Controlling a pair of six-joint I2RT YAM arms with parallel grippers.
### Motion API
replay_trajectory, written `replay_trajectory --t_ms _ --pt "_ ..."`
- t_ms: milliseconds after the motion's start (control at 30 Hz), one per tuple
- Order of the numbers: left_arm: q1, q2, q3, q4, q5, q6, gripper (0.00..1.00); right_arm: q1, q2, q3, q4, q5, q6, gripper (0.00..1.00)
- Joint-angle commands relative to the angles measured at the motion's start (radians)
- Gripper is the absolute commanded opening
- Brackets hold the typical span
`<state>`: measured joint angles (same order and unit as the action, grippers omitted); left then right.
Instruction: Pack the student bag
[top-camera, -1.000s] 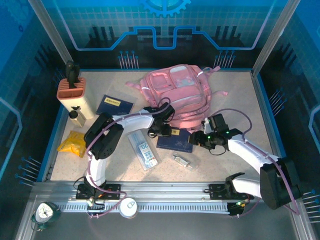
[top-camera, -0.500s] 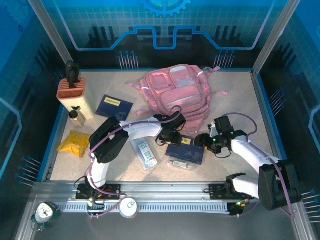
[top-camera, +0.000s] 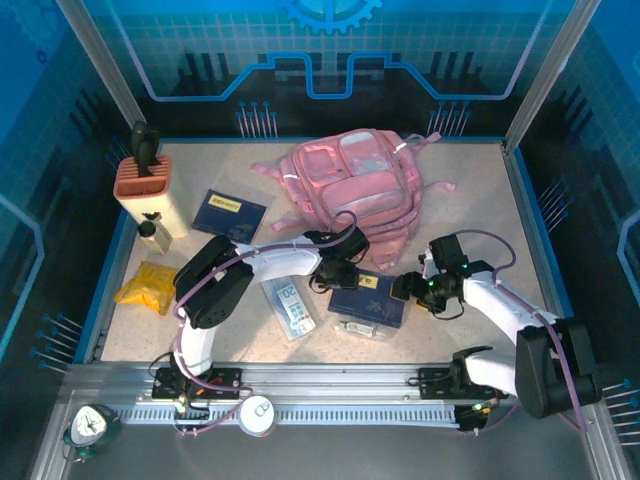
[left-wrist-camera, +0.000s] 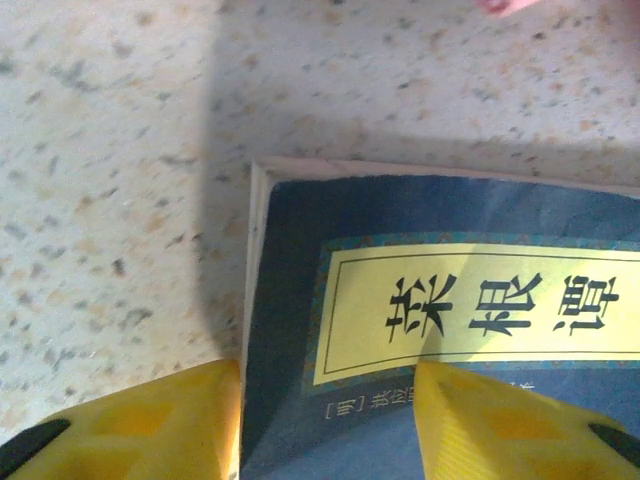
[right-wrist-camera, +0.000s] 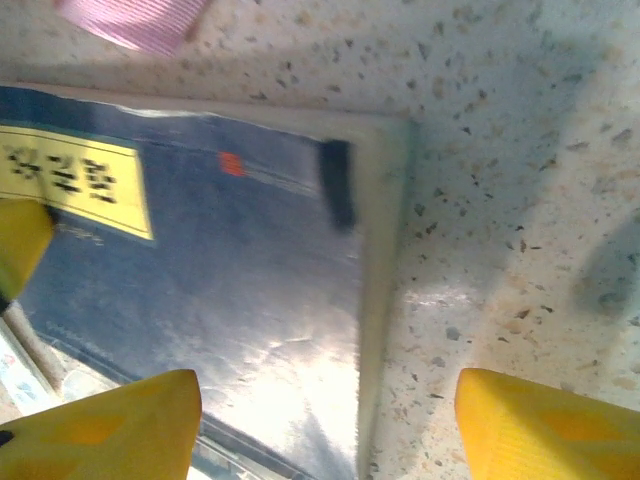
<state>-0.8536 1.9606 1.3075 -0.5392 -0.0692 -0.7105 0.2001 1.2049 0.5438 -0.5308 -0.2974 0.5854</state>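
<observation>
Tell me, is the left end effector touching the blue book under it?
Cannot tell. Left wrist view: the left end effector straddles an edge of the blue book, contact or gap unclear.

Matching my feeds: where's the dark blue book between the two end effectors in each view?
Top external: dark blue book mid-table, just in front of the student bag.
Left wrist: fills the lower right.
Right wrist: left half of the picture.
Shared landmark: its yellow title label.
</observation>
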Motion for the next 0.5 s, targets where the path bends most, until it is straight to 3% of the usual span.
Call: replay_trajectory --t_ms 0,467 --pt "0.003 -0.036 -0.039 -0.007 -0.025 -0.048 0.46 0.000 0.005 -0.008 0.021 -0.040 -0.006 0.67" --pt "0.004 -0.013 -0.036 0.045 0.031 -0.010 0.41 0.050 0.065 0.006 0.082 -0.086 -0.002 0.72"
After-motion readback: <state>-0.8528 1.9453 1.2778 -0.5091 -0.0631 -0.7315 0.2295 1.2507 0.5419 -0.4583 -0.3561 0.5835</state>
